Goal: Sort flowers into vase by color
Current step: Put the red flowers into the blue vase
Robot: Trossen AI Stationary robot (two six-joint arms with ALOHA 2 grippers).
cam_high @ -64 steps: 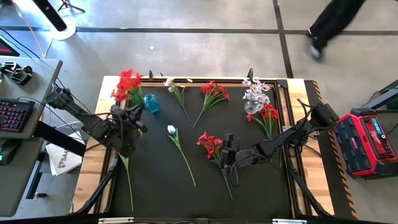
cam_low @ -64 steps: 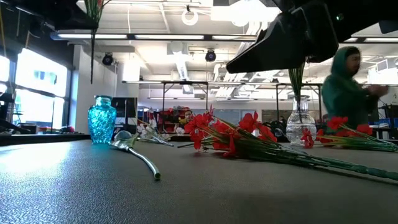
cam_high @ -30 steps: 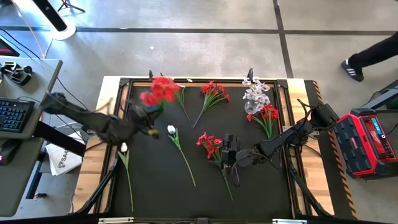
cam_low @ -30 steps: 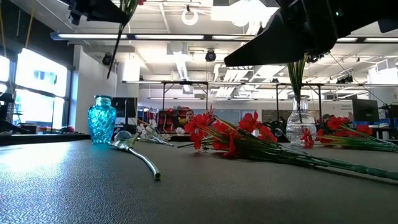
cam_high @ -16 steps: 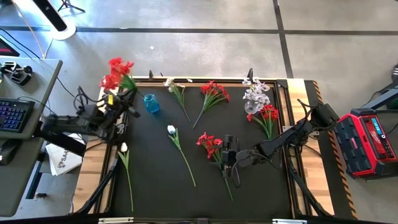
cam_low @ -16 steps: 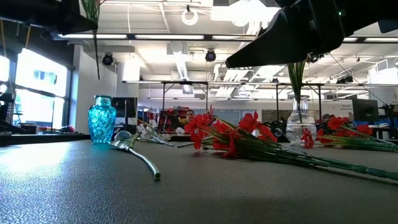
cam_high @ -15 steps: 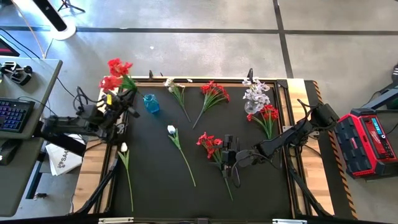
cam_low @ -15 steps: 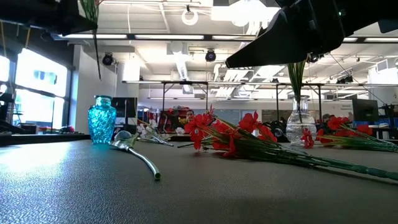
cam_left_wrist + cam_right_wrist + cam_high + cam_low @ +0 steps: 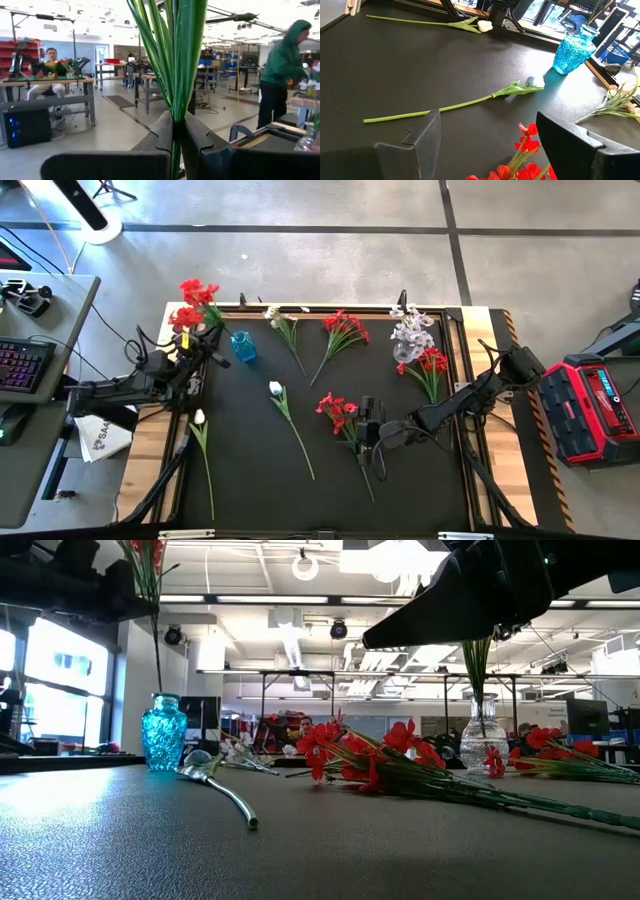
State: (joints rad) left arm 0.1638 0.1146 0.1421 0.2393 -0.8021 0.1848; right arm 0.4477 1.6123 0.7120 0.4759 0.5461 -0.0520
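1. The red flower sprig point(image 9: 190, 302) is in the upper left of the high view, just left of the blue vase point(image 9: 243, 346), stems pinched in the left gripper point(image 9: 176, 131).
2. It looks light, with thin bendy stems; a hold low on the bunched stems seems best, since the blossoms would crush.
3. The right gripper point(image 9: 485, 135), jaws apart and empty, hovers at frame centre over another red sprig point(image 9: 338, 413).
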